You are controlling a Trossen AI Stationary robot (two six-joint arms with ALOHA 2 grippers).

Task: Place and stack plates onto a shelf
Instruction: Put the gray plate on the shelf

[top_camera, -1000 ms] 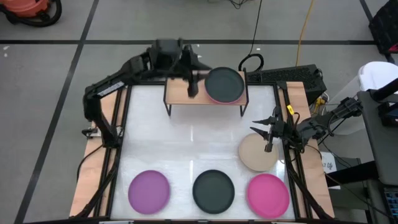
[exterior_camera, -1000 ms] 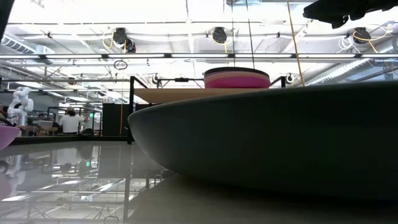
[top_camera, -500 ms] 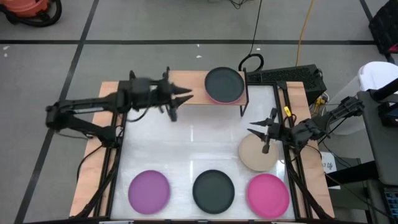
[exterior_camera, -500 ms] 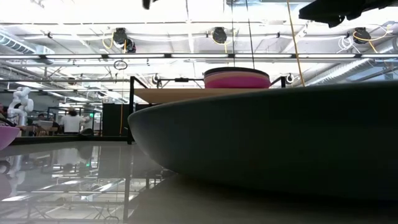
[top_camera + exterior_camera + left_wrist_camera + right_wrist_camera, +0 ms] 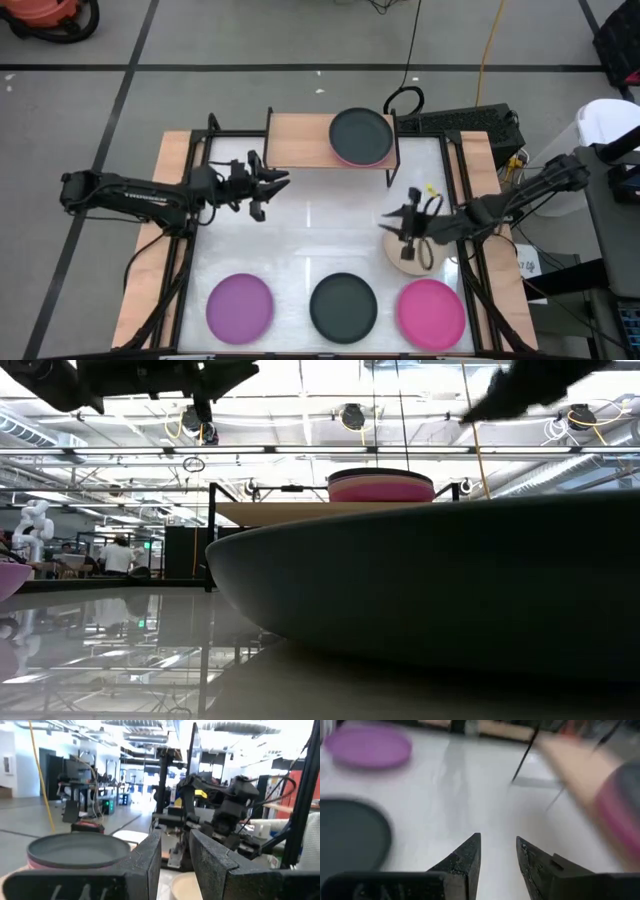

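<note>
The shelf [image 5: 300, 140] stands at the table's far edge. On its right half is a stack of plates [image 5: 360, 137], dark grey on top and magenta beneath, also seen in the low view [image 5: 381, 486]. Lying flat on the table are a purple plate [image 5: 240, 307], a dark grey plate [image 5: 343, 306], a magenta plate [image 5: 431, 312] and a beige plate [image 5: 415, 258]. My left gripper [image 5: 272, 190] hovers open, just near and left of the shelf. My right gripper [image 5: 392, 226] is open above the beige plate's left rim, pointing toward the table's left.
Black frame rails [image 5: 195, 230] run along both sides of the white tabletop. In the low view the dark grey plate [image 5: 430, 590] fills the foreground. The shelf's left half [image 5: 295, 140] is bare wood. The table's middle [image 5: 320, 230] holds no plates. Cables lie beyond the far right corner.
My left gripper has drawn back from over the shelf's left half, moving toward the table's left and near side, with its arm swung out to the left. My right gripper has moved toward the table's left across the beige plate. No plate has moved.
</note>
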